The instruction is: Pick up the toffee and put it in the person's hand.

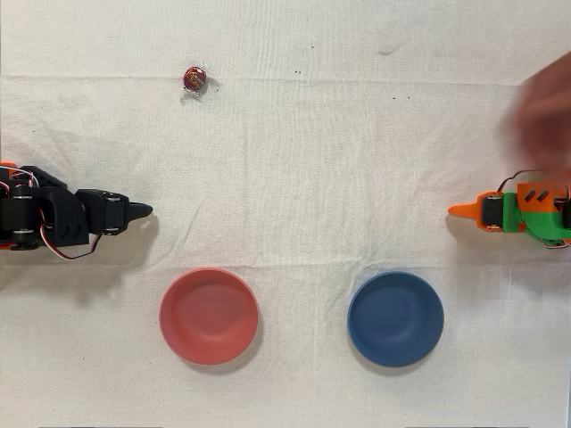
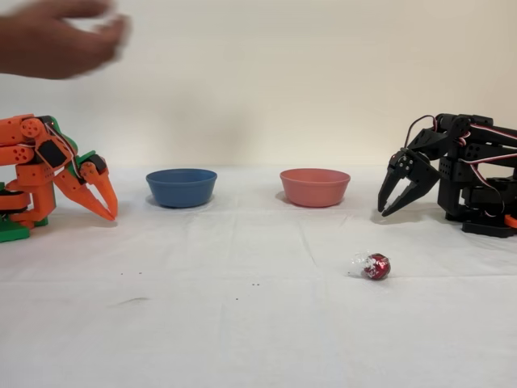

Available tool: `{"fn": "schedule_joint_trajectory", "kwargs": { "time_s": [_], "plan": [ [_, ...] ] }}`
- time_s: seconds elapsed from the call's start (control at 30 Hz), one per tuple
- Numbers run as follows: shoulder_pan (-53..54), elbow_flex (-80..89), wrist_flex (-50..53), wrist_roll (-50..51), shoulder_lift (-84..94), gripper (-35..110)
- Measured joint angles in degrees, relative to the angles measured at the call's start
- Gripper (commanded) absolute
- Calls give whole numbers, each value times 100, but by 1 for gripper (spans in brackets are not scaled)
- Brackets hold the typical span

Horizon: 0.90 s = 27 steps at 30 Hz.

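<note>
Toffee: small, round, shiny red wrapper, twisted clear end.

Toffee on cloth, apart from gripper (jaws shut).

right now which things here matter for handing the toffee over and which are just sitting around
Part of the job:
- the toffee, on the cloth, untouched
- the black gripper, empty, apart from the toffee
- the person's hand, blurred, raised above the table edge

Just lying about:
- the red bowl
- the blue bowl
- the idle orange arm
</note>
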Motion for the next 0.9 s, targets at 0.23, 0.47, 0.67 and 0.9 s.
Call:
{"fn": "schedule_joint_trajectory", "kwargs": {
  "time_s": [0.23,0.47,0.67,0.9],
  "plan": [
    [0,0,0,0,0,0],
    [0,0,0,0,0,0],
    [-272,-519,-272,536,-1081,0],
    [-334,-3727,914,1160,-3621,0]
  ]
}}
